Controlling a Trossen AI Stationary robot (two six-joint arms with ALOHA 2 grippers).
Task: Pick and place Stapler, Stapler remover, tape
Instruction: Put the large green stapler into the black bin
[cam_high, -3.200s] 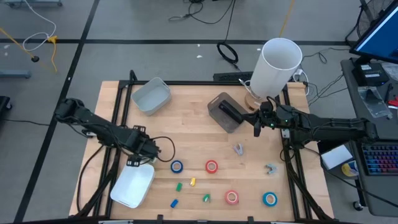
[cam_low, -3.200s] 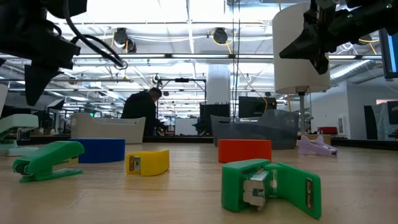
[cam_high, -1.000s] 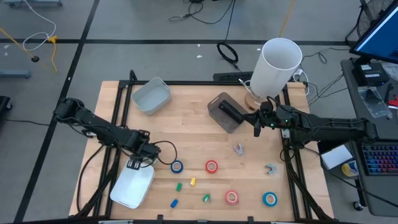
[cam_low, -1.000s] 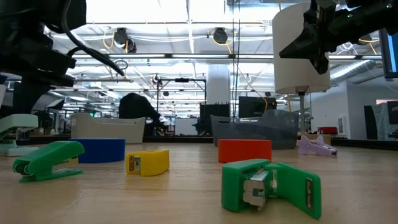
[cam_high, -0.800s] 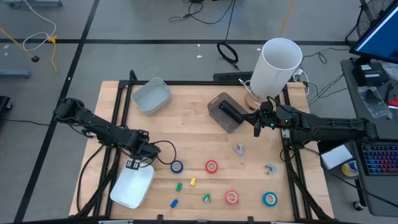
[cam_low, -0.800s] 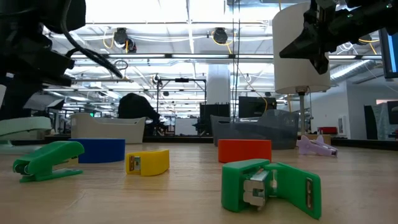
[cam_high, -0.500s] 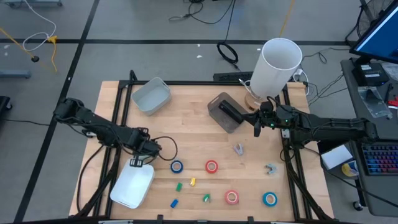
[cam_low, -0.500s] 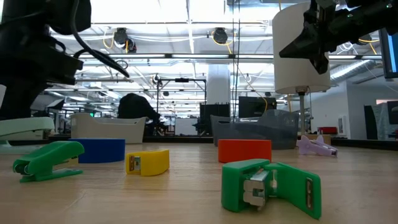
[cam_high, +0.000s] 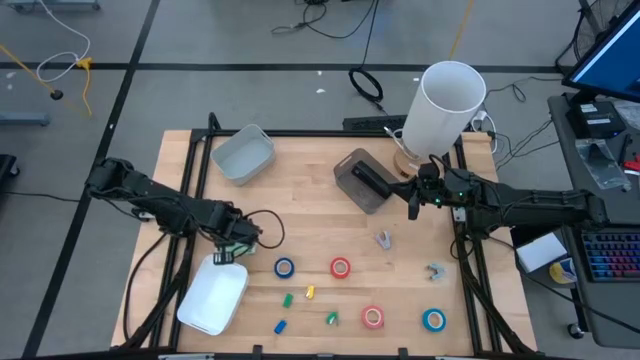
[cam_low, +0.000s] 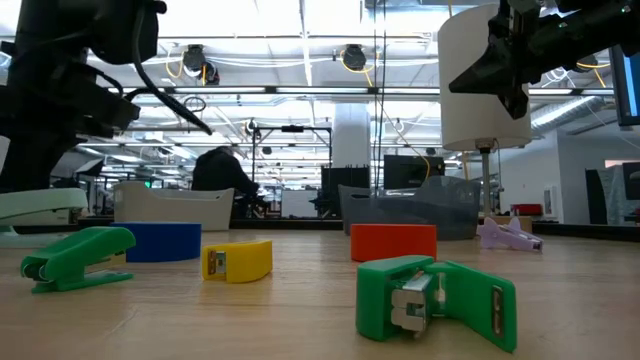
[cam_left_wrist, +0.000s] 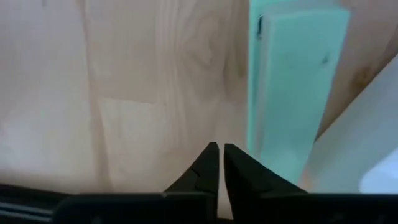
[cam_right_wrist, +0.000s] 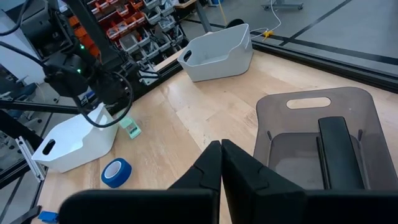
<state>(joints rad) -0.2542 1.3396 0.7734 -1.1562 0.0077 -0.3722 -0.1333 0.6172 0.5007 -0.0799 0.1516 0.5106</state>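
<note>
A mint-green stapler (cam_left_wrist: 291, 87) lies flat on the wood by the far rim of a white bin (cam_high: 212, 298). My left gripper (cam_left_wrist: 219, 160) hangs over the table just beside the stapler's long side, fingers shut with nothing between them; whether it touches the stapler I cannot tell. Two blue tape rolls (cam_high: 284, 267) (cam_high: 433, 320) and two red ones (cam_high: 341, 267) (cam_high: 372, 317) lie flat toward the near edge. Stapler removers (cam_high: 384, 239) (cam_high: 435, 271) lie right of centre. My right gripper (cam_high: 412, 208) waits shut above the table beside a dark tray (cam_high: 352, 168) holding a black stapler (cam_right_wrist: 336, 146).
A light grey bin (cam_high: 243, 153) sits at the far left and a tall white cylinder (cam_high: 448, 100) at the far right. Small green (cam_low: 75, 258) (cam_low: 435, 300) and yellow (cam_low: 238, 260) staplers lie near the front edge. Bare wood lies mid-table between the arms.
My left gripper has drifted a little toward the table's right and far edges, staying low over the mint-green stapler. The stapler has shifted slightly beside the white bin; in the low view its top now shows as a flatter, slanted face.
</note>
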